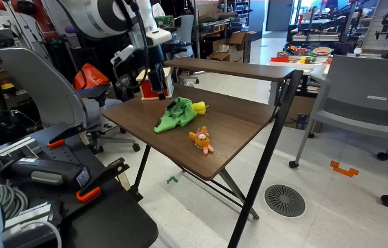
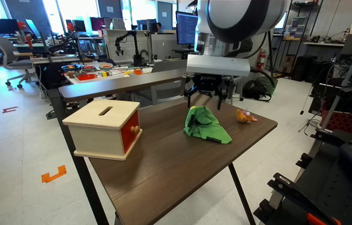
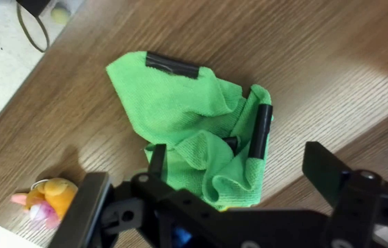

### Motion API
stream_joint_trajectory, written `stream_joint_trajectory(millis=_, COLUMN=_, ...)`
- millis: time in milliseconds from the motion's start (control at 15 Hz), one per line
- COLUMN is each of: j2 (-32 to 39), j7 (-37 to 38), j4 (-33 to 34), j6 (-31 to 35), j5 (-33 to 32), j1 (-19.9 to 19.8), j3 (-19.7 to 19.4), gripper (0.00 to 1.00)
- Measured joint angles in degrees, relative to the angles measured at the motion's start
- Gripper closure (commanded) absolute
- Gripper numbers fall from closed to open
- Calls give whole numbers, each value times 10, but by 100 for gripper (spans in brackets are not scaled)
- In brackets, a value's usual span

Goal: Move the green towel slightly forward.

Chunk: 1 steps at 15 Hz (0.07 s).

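Wrist view shows the green towel [image 3: 190, 117] crumpled on the brown table [image 3: 83, 79], with dark strips [image 3: 260, 131] along its folds. In an exterior view, the gripper [image 2: 204, 107] hangs over the table close to the towel, its two fingers spread apart and nothing held between them. I think the main risk is the grasp: if the fingers close too high, they may take only one loose fold, and it may slip out; if they go too low, they may press on the table. A second risk is the yellow pepper [image 1: 199, 107], just beside the towel, which could be pinched or dragged together with it. Also, I cannot tell which direction "forward" means, so a wrong move may bring the towel against the orange toy [image 3: 54, 196]. The pepper is mostly visible in an exterior view, while the wrist view gives only a thin yellow edge, probably its own. The wooden box [image 2: 101, 139] appears in both exterior views, but I do not find it in the wrist view.
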Motion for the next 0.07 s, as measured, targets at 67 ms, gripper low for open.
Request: stream_joint_trajectory(millis=67, j2=-18, j7=-6, j4=-20, j6=0, j5=0, j1=0, j3=1, gripper=0)
